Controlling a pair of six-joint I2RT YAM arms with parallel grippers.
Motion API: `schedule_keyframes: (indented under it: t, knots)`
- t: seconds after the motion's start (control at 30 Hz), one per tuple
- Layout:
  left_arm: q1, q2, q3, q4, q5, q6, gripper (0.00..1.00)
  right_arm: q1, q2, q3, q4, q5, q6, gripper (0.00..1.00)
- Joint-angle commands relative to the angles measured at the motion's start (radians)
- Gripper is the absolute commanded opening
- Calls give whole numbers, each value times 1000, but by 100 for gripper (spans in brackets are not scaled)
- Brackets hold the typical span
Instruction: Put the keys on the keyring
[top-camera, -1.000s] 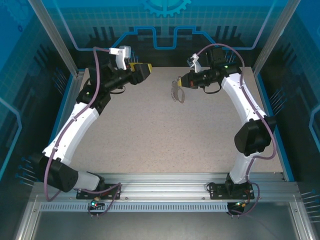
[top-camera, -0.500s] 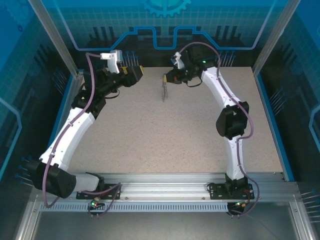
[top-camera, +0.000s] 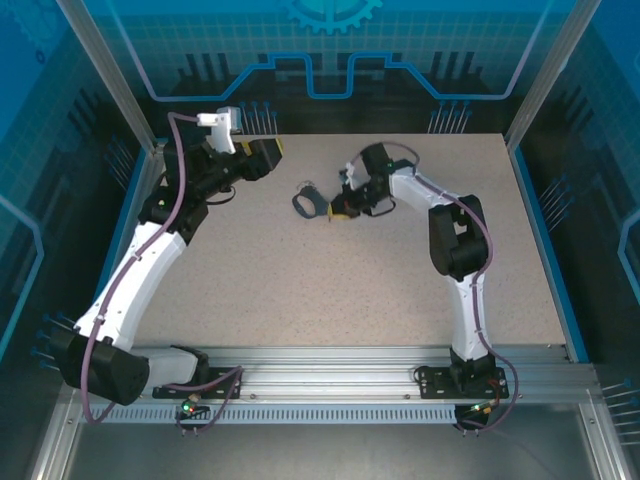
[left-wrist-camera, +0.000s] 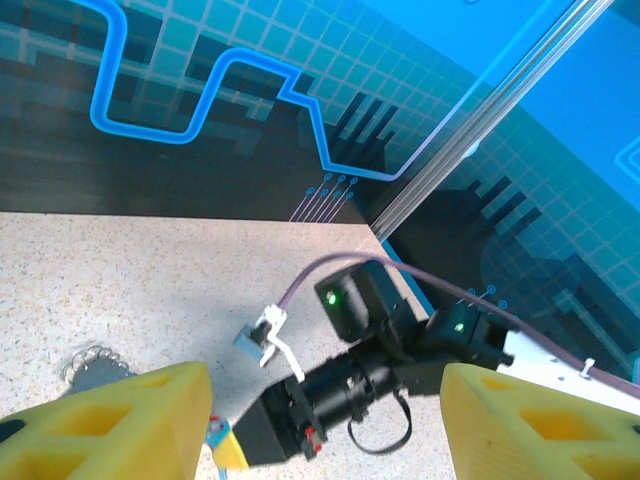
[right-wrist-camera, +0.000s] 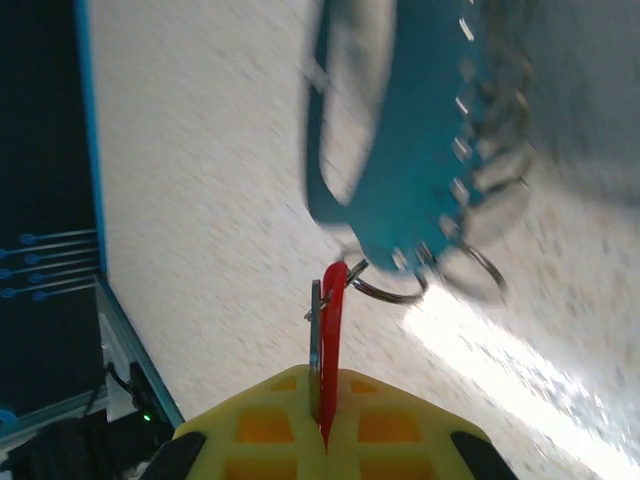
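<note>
Right arm folded sharply at the elbow, forearm pointing to 9 o'clock, wrist low. Right gripper (top-camera: 335, 210) clamped on the red key (right-wrist-camera: 330, 320), held edge-on. Keyring (top-camera: 308, 201) lies on the table (top-camera: 300, 290) just beyond its tips. Left arm stretched to 1 o'clock; left gripper (top-camera: 268, 152) parted, empty.

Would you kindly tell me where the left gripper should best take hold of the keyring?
Probably the plain band of the keyring, opposite its small rings, coming from the left arm's side. The right gripper, shut on the red key, crowds the ring edge; the flat band suits the open left gripper.
</note>
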Motion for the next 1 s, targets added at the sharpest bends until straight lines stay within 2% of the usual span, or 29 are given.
schedule_keyframes:
  t: [0.0,0.2,0.67,0.73,0.83,0.97]
  knots:
    - [12,-20,-20,7,-9,4,63,31,-117,-109,117,4,23,0]
    - [12,-23,-42,29,-5,-14,63,60,-176,-250,149,25,23,0]
    - [12,-48,-101,58,16,-37,63,158,-200,-372,139,54,7,0]
    - [12,-58,-114,56,18,-34,63,174,-214,-395,145,52,14,10]
    - [12,-82,-130,52,20,-34,63,198,-275,-431,145,53,17,36]
    - [12,-118,-138,38,17,-26,64,193,-420,-475,96,59,5,60]
